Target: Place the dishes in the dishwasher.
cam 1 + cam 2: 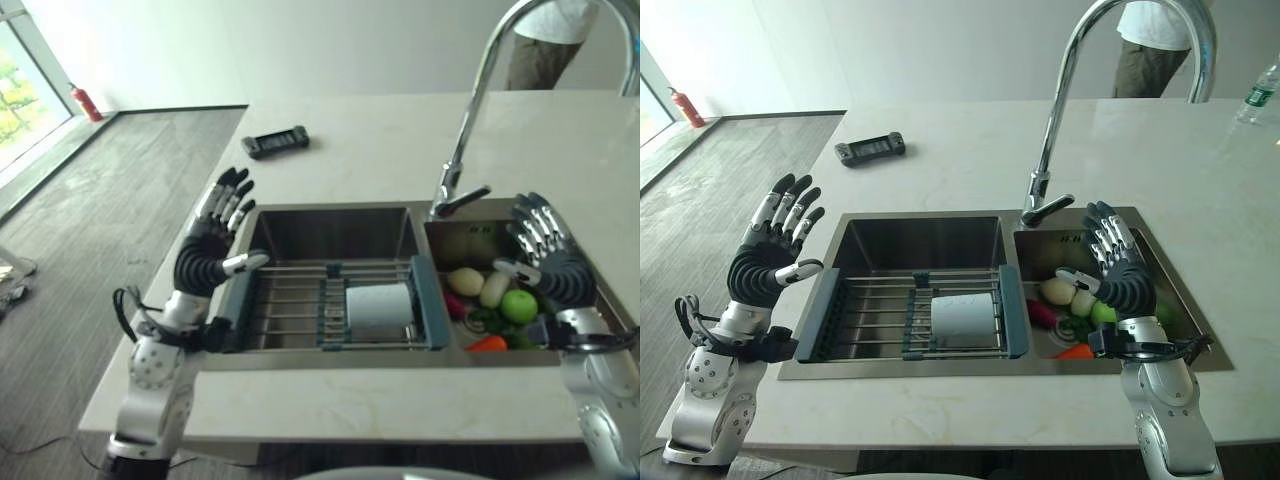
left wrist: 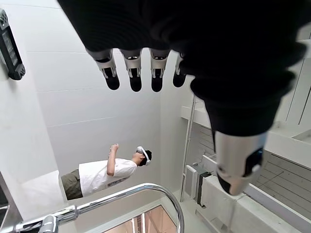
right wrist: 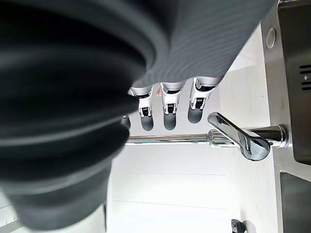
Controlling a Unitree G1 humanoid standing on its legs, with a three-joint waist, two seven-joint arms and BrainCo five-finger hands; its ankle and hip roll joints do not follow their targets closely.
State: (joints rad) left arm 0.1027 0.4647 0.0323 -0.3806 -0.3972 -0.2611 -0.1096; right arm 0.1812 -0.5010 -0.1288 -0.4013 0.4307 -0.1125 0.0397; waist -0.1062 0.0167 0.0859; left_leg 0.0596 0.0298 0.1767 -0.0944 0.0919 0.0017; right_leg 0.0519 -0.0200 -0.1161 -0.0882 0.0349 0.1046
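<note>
White and lying on its side, a cup (image 1: 963,319) rests on the grey drying rack (image 1: 915,315) across the left basin of the sink (image 1: 930,232), between the two raised hands. Left hand (image 1: 770,258) hovers over the counter edge beside the rack, fingers spread straight. Right hand (image 1: 1118,268), equally open, is held above the vegetables (image 1: 1065,312) in the right basin, near the faucet (image 1: 1060,110).

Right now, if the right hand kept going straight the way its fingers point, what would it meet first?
Probably the faucet: the right hand is open over the vegetable basin, fingers aimed toward its lever. Depth is unclear, so it might pass just beside it.
</note>
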